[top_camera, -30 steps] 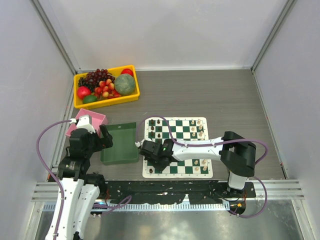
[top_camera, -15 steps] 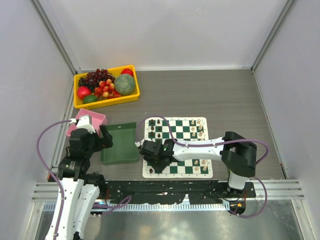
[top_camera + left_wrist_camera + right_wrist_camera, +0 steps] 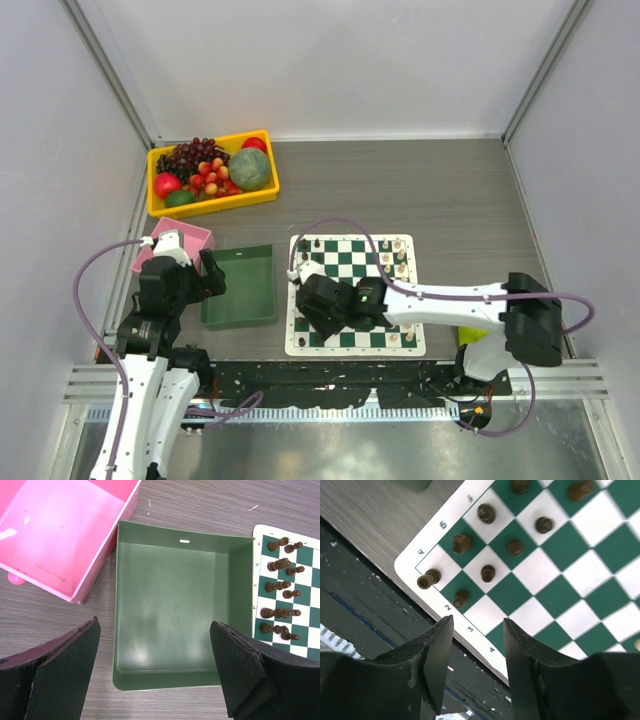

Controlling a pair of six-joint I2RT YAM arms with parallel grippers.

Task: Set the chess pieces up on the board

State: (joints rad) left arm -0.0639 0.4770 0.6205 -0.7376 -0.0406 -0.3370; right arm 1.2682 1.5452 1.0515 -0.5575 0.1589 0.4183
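The grey-brown wood-grain table top (image 3: 450, 190) carries five items directly on its surface. A yellow rectangular plastic bin (image 3: 215, 205) sits at the far left corner, right next to a pink rectangular plastic box (image 3: 185, 238) near the left edge. A dark green rectangular plastic tray (image 3: 240, 285) lies between the pink box and the flat green-and-white checked chess board (image 3: 352, 258), just beside each.

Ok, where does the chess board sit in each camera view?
Top external: the board lies at centre, right of the green tray, partly under the right arm.
Left wrist: the board is a strip at the right edge, beyond the tray.
Right wrist: the board fills the upper right, one corner above the right claw.
Shared landmark: two rows of dark pieces along one board edge.
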